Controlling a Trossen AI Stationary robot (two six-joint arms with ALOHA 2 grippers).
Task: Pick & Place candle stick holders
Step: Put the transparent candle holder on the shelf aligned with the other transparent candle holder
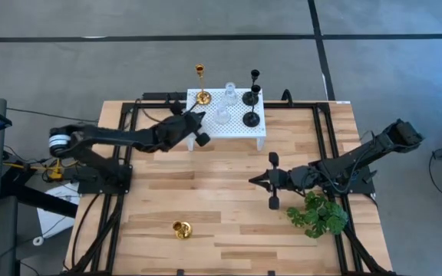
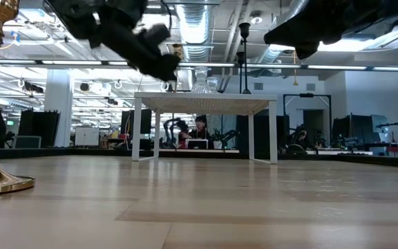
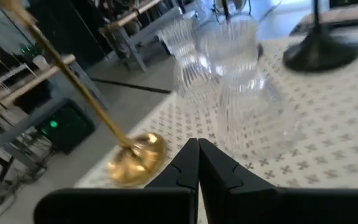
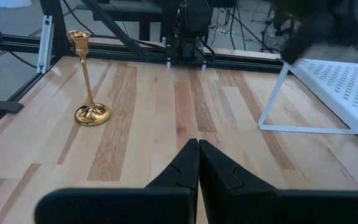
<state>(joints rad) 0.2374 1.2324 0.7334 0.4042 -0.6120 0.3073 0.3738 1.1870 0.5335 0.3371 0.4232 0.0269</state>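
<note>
Here, white platform (image 1: 235,126) carrying five candle stick holders, sixth gold holder (image 1: 181,228) on table, left gripper (image 1: 199,116) and right gripper (image 1: 253,180) clenched empty.

A white perforated platform (image 1: 236,123) on thin white legs stands at the far edge of the pale wooden bench (image 1: 221,207); one of its corners lies just under the left fingers. A green leafy plant (image 1: 318,215) sits on the bench close beside the right forearm, toward the near right corner. Black frame rails (image 1: 324,130) run along the bench's sides. Beyond the bench lies grey floor (image 1: 129,61) crossed by dark lines.
</note>
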